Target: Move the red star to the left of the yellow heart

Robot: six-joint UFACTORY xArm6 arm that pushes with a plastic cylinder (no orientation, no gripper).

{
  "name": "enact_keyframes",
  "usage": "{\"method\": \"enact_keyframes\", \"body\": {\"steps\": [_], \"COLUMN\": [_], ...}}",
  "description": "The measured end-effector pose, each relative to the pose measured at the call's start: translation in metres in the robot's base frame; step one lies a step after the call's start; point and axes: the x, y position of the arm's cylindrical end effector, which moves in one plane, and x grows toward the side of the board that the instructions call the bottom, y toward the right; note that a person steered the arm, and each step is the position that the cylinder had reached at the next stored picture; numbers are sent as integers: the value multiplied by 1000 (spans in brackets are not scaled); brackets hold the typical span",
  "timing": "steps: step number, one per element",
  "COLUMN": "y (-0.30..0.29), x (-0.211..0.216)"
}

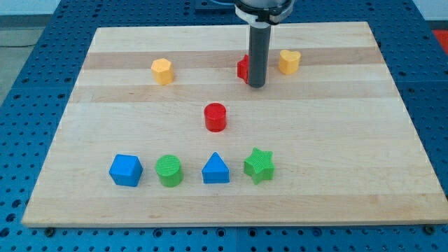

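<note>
8 blocks, no writing; my tip (257, 85) touching red star (242, 68), left of yellow heart (289, 61); no claw.

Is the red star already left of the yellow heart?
Yes: red star, partly hidden behind my tip, sits left of the yellow heart.

my tip (257, 85) touching red star (242, 68), yellow heart (289, 61) just right

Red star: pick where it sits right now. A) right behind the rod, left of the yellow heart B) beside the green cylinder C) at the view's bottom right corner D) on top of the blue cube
A: the red star peeks out from behind the rod at my tip, with the yellow heart to its right in the view.
</note>
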Motion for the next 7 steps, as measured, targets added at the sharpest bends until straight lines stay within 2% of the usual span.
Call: {"method": "enact_keyframes", "body": {"steps": [7], "y": [-8], "x": [-10]}}
